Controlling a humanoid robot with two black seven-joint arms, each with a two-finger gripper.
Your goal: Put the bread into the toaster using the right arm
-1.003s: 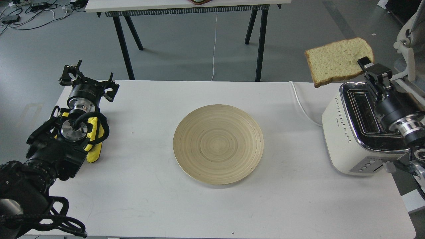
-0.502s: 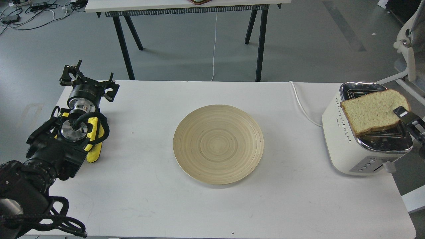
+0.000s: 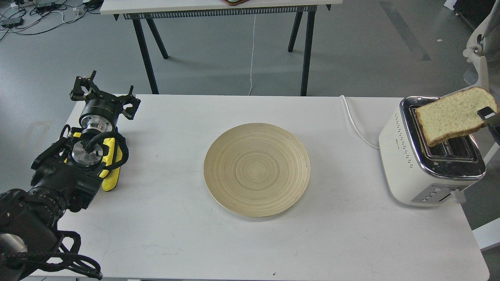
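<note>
Bread [image 3: 453, 116], a flat pale tan slice with fine speckles, a brown crust and a rounded top, hangs tilted above the toaster's far end, its lower left corner dipping toward the slots but not yet in one. At its right edge the right end effector [image 3: 489, 116] shows only as a dark tip at the frame's border; it has hold of the slice there, pinched closed on the crust. The toaster [image 3: 406, 164] is a cream-white box with rounded corners, a shiny chrome top with two long slots, rows of small dots along its side, and a strip of buttons with a lever at the near end. A white cord [image 3: 355, 123] runs from behind it across the bench [image 3: 156, 234], whose surface is smooth, matte white and faintly scuffed. Near the middle lies a round, shallow wooden plate [image 3: 257, 169] with ringed grain. Far to the left the left end effector [image 3: 103, 97] rests at the bench's edge, seen end-on and dark, its fingers spread wide open and empty; yellow padding [image 3: 111, 171] sits under that arm.
</note>
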